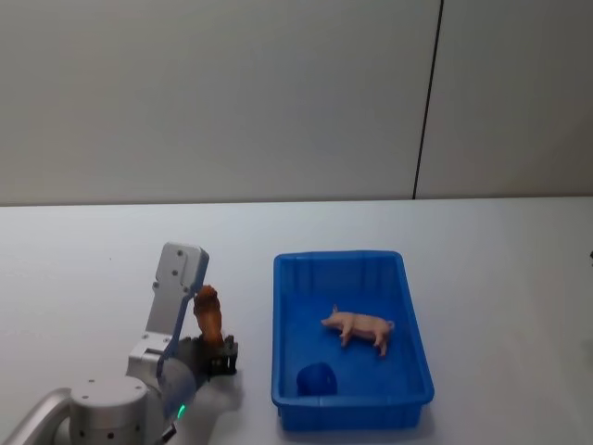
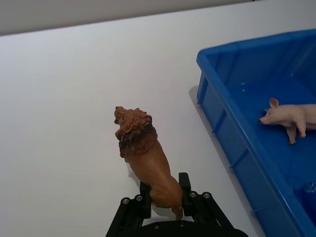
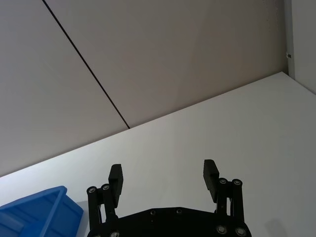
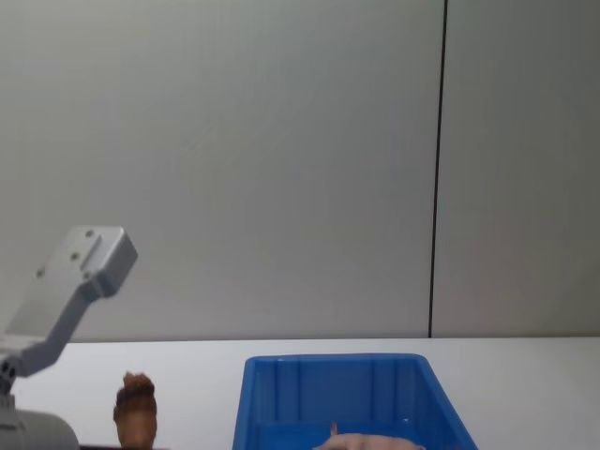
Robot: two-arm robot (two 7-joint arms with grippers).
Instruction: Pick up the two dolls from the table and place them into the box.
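Note:
A reddish-brown lion doll (image 2: 146,160) (image 1: 209,313) (image 4: 136,410) stands nose-up, held by its hindquarters in my left gripper (image 2: 165,200) (image 1: 219,357), which is shut on it just left of the box over the white table (image 1: 93,269). The pale pink pig doll (image 1: 359,326) (image 2: 291,117) (image 4: 361,442) lies inside the blue box (image 1: 352,265) (image 2: 222,113) (image 4: 330,380), near its middle. My right gripper (image 3: 164,178) hangs open with nothing between its fingers, above the table at the right, away from the dolls.
A small blue rounded object (image 1: 316,378) sits in the box's near left corner. A grey wall with a dark vertical seam (image 1: 426,102) stands behind the table. A corner of the box (image 3: 34,210) lies to the left of the right gripper.

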